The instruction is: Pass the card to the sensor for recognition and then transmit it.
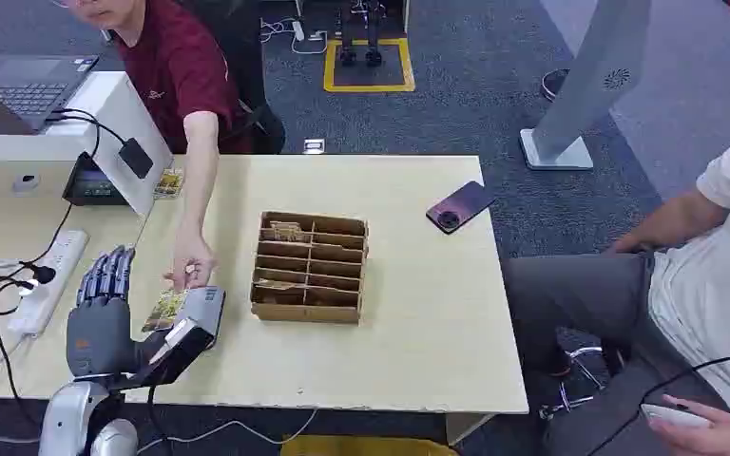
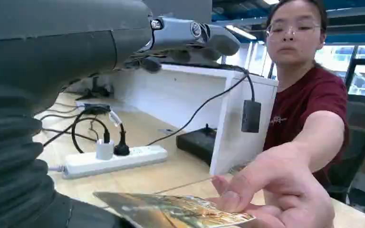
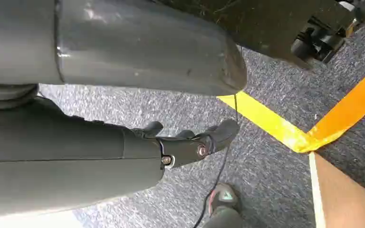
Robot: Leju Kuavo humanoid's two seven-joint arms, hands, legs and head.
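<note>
A gold-patterned card lies across the thumb side of my left hand, low at the table's left front. My fingers stretch straight out, well apart from the thumb, and do not close on the card. A person's hand reaches over the table and pinches the card's far end. The black sensor box sits at the back left beside a white stand. My right hand hangs over the carpet floor with its fingers loosely apart, holding nothing.
A brown compartment box with a few cards stands mid-table. A dark phone lies to its right. A white power strip with cables runs along the left. Another card lies near the stand. A second person sits at the right.
</note>
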